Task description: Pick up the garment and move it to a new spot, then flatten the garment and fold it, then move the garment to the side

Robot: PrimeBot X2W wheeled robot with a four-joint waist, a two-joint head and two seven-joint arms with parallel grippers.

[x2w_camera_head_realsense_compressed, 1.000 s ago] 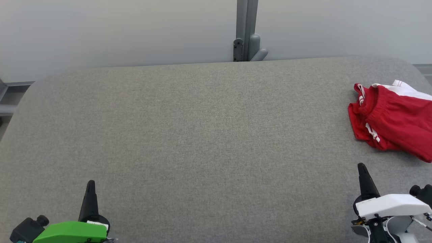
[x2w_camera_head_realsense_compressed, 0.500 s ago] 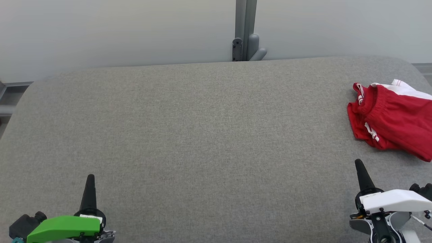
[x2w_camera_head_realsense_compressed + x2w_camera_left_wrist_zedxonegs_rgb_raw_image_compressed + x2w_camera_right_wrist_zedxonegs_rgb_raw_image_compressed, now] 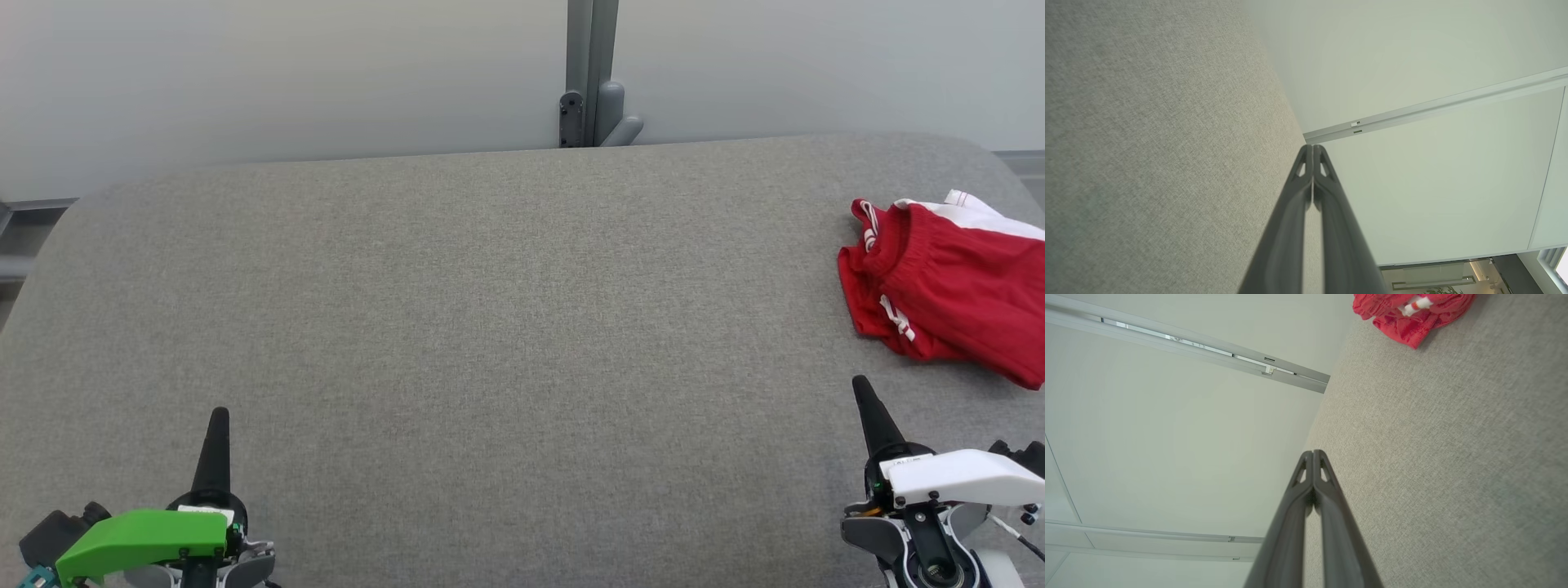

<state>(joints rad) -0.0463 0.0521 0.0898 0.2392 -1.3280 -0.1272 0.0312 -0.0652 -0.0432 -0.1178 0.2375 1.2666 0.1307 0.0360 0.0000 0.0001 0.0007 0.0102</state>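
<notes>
At the table's [image 3: 490, 327] right edge, the shorts [image 3: 955, 286] are lying seemingly unfolded, while your left gripper [image 3: 217, 420] and right gripper [image 3: 862, 390] are resting clenched, empty.

Grey fabric table surface [image 3: 490, 310]; pale wall panels [image 3: 286, 73] behind; grey post [image 3: 589, 49] at seam.

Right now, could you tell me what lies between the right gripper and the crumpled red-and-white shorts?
Only bare grey fabric tabletop separates the right gripper from the crumpled red-and-white shorts, as the head view shows.
</notes>
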